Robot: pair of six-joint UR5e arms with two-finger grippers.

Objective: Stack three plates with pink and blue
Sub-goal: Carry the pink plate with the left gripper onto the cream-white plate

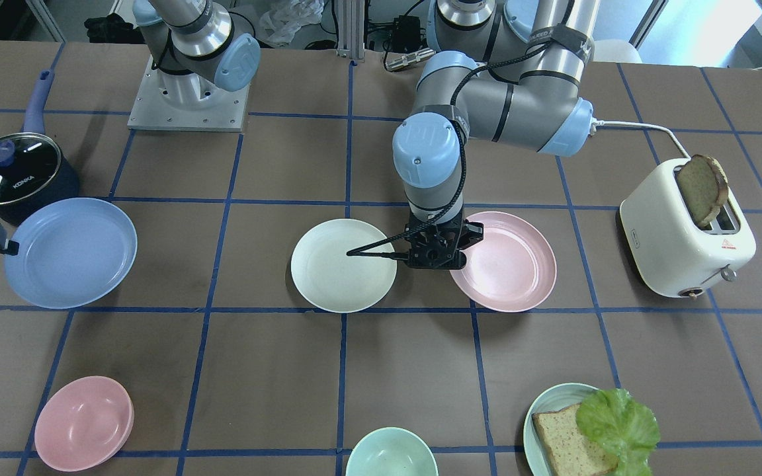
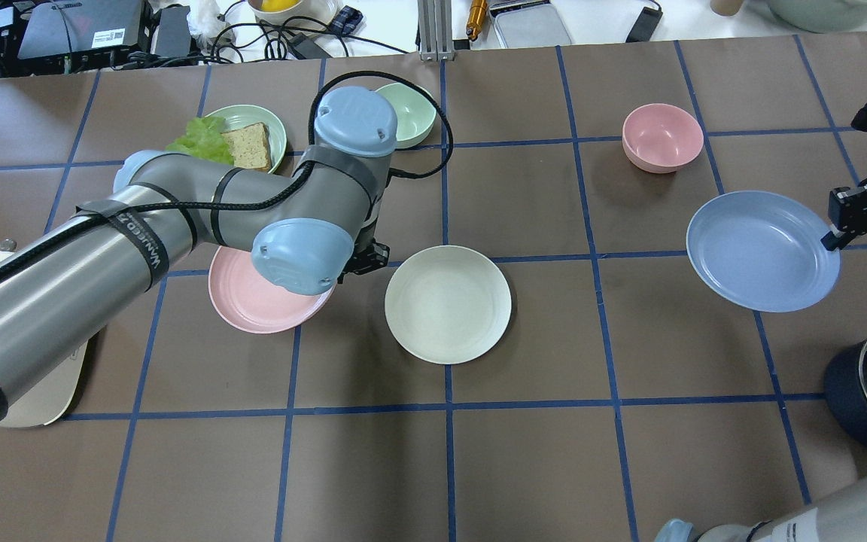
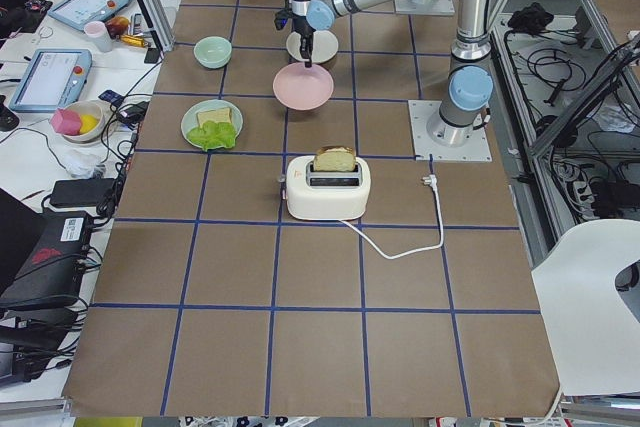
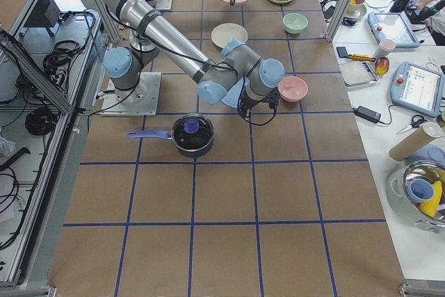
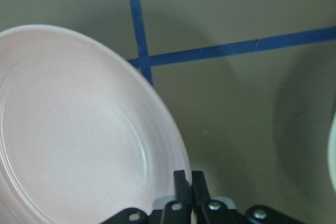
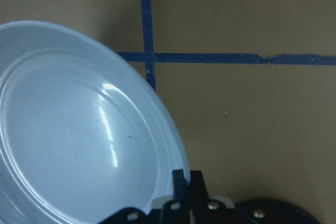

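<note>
My left gripper (image 1: 457,254) is shut on the rim of the pale pink plate (image 1: 510,264). The left wrist view shows the gripper (image 5: 189,179) clamped on that rim, and the plate casts a shadow on the table. My right gripper (image 2: 831,239) is shut on the rim of the light blue plate (image 2: 761,252) and holds it above the table, as the right wrist view (image 6: 188,179) also shows. The cream-white plate (image 2: 447,303) lies flat on the table between them, with nothing on it.
A dark pot with a glass lid (image 1: 10,172) stands by the blue plate. A white toaster with bread (image 1: 685,238) is on the left arm's side. A pink bowl (image 2: 662,135), a green bowl (image 2: 407,113) and a teal plate with bread and lettuce (image 2: 272,120) stand along the far edge.
</note>
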